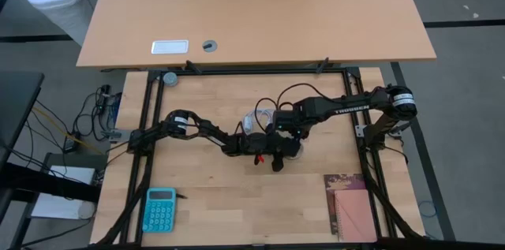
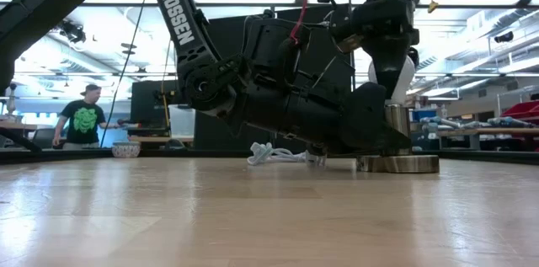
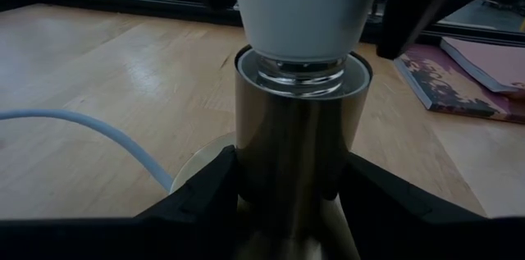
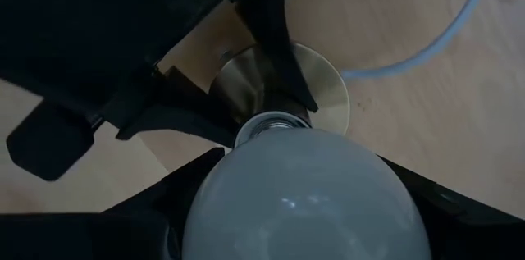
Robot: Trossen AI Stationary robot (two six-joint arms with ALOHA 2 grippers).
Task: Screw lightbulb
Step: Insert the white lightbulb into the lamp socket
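The lightbulb (image 4: 303, 194) stands upright at mid-table, its narrow end down in the mouth of a brass-coloured socket (image 3: 299, 141) — the threaded neck shows just at the socket's rim in the left wrist view, so it is seated there, though how deep I cannot tell. In the low view the white globe (image 2: 402, 73) peeks out right above the metal cylinder (image 2: 397, 128), which rises from a round flat base (image 2: 398, 164) resting on the wooden table (image 1: 237, 203).

The right gripper (image 4: 299, 211) comes down from above and has the globe between its two dark fingers, one on each side, closed on the glass. The left gripper (image 3: 287, 194) lies low along the table and clamps the socket's barrel — one finger on each flank of the cylinder, pressed against the metal, steadying it.

From overhead the two arms meet near the table's centre, the left gripper (image 1: 260, 149) reaching in from the left and the right gripper (image 1: 288, 143) from the right, wrists almost touching.

A white cable (image 2: 274, 155) lies coiled on the table just behind the socket; it runs past as a pale curve in both wrist views. Farther out, a teal calculator (image 1: 159, 210) sits at the near-left corner and a dark-red book (image 1: 351, 203) at the near-right. Beyond the table, a person in a dark T-shirt (image 2: 83, 117) stands in the room.
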